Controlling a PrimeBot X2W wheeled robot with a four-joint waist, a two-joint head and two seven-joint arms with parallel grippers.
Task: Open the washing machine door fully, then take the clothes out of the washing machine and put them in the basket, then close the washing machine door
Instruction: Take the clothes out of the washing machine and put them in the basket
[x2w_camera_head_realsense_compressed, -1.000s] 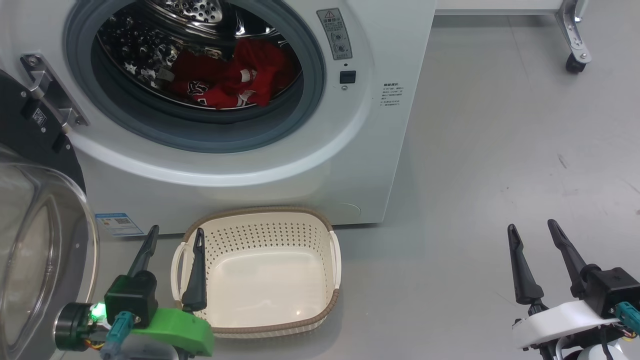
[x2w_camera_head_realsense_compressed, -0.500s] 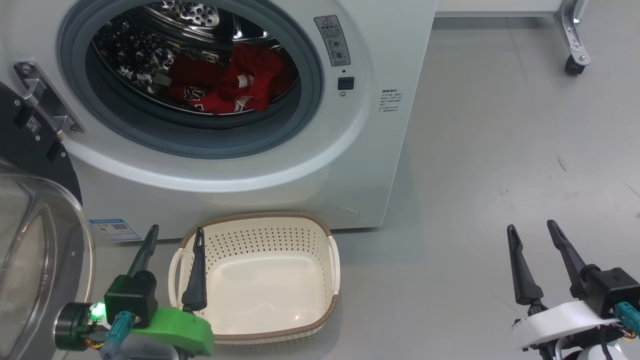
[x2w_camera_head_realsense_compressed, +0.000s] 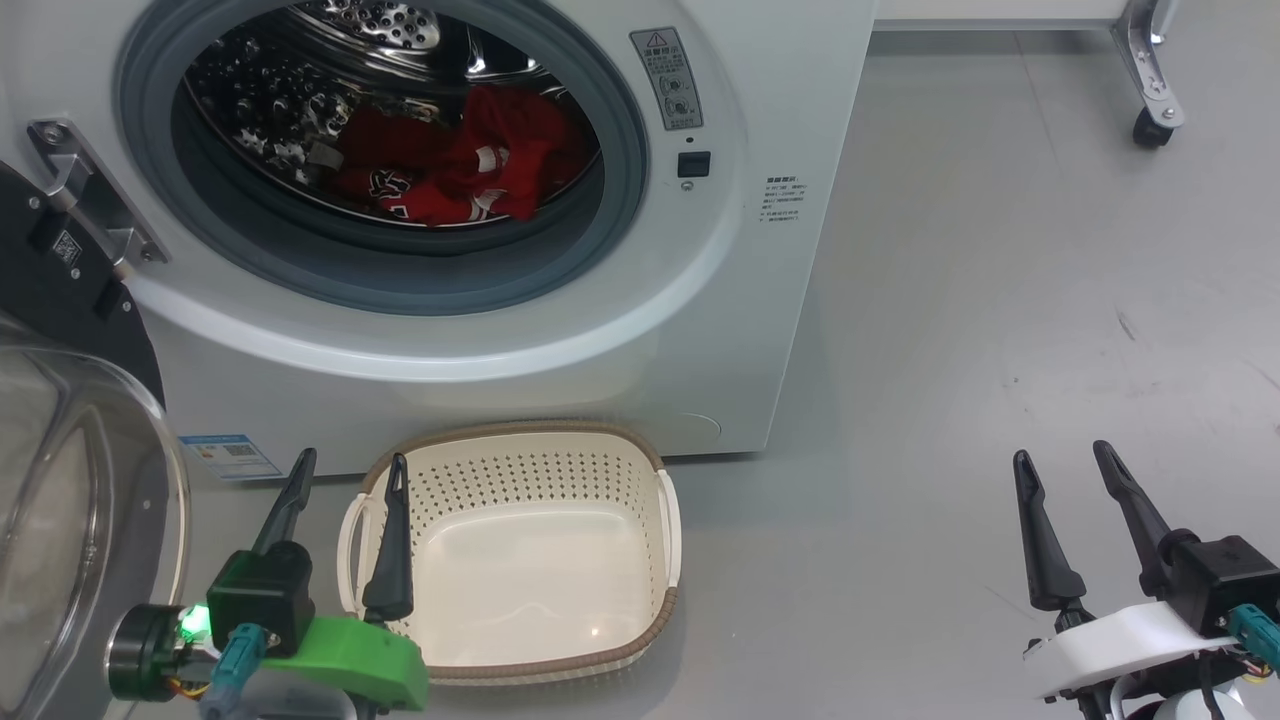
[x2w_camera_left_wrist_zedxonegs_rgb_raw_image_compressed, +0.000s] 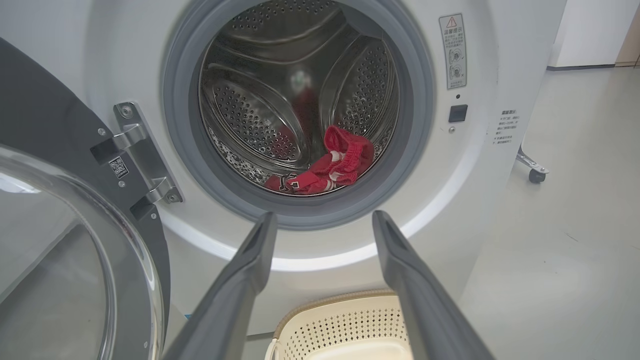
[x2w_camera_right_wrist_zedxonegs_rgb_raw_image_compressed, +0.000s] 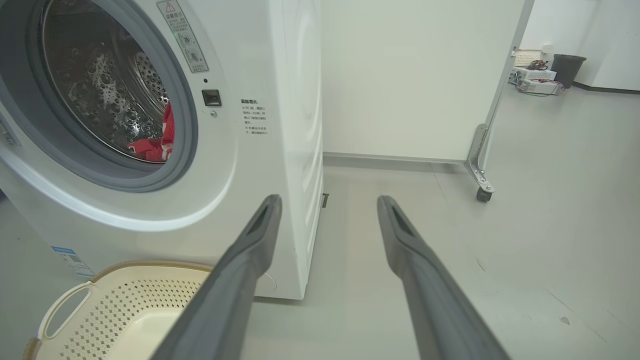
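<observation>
The white washing machine (x2w_camera_head_realsense_compressed: 640, 330) stands with its door (x2w_camera_head_realsense_compressed: 70, 520) swung open to the left, glass bowl bulging toward me. Red clothes (x2w_camera_head_realsense_compressed: 450, 165) lie in the bottom of the steel drum; the left wrist view has them too (x2w_camera_left_wrist_zedxonegs_rgb_raw_image_compressed: 327, 170). The cream basket (x2w_camera_head_realsense_compressed: 520, 640) sits empty on the floor just in front of the machine. My left gripper (x2w_camera_head_realsense_compressed: 345, 470) is open, raised well above the basket's left rim, pointing at the drum (x2w_camera_left_wrist_zedxonegs_rgb_raw_image_compressed: 300, 100). My right gripper (x2w_camera_head_realsense_compressed: 1060, 460) is open over bare floor, well right of the machine, holding nothing.
Grey floor (x2w_camera_head_realsense_compressed: 1000, 300) stretches to the right of the machine. A castor wheel on a metal leg (x2w_camera_head_realsense_compressed: 1150, 125) stands at the far right back. A white wall panel (x2w_camera_right_wrist_zedxonegs_rgb_raw_image_compressed: 415, 75) rises behind, with a bin and clutter (x2w_camera_right_wrist_zedxonegs_rgb_raw_image_compressed: 545, 75) in the far corner.
The whole head picture has shifted slightly, the machine and basket sitting a touch lower and left than a second ago. Both grippers stay open in place.
</observation>
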